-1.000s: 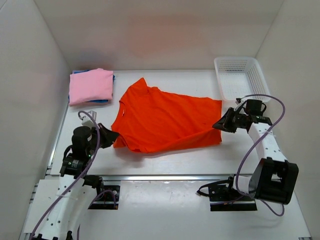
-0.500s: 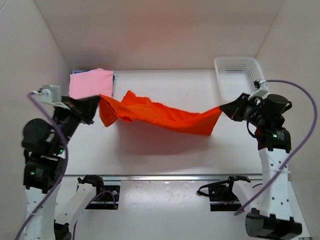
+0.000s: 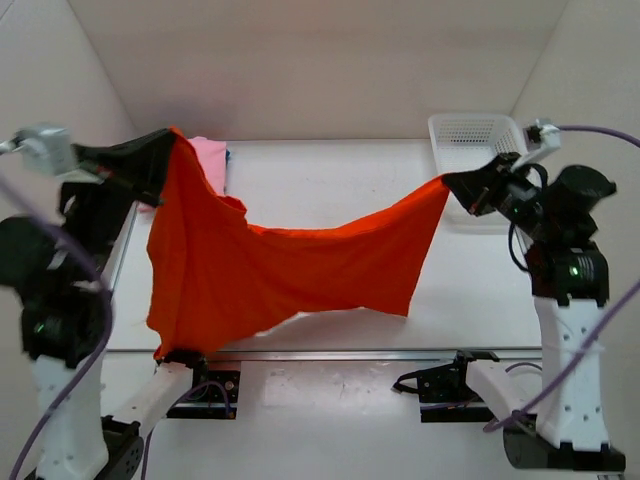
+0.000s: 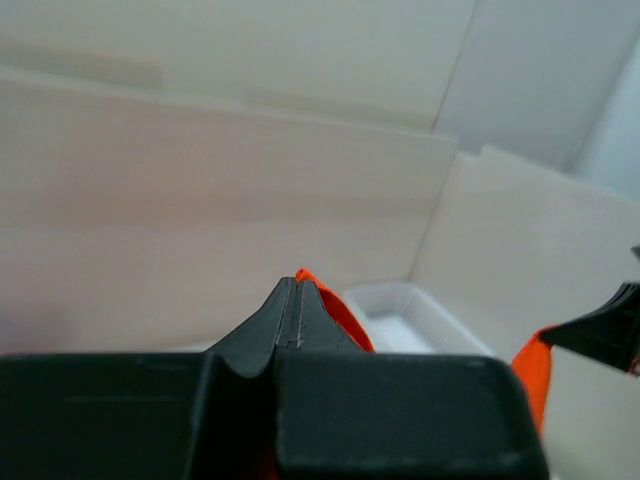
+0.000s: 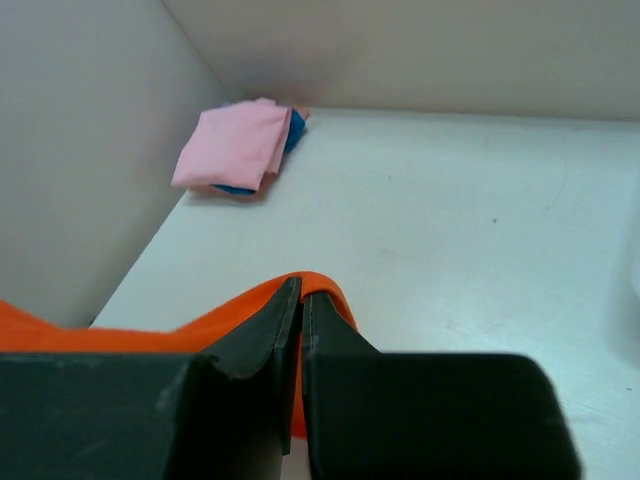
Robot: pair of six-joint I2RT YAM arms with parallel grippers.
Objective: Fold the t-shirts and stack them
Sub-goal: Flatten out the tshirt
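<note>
The orange shirt (image 3: 270, 270), flat on the table (image 3: 330, 170) a second ago, now hangs in the air over its middle, the left gripper (image 3: 168, 145) and right gripper (image 3: 452, 183) each clamped on an edge, so I'd guess they're shaking it out to fold.
</note>
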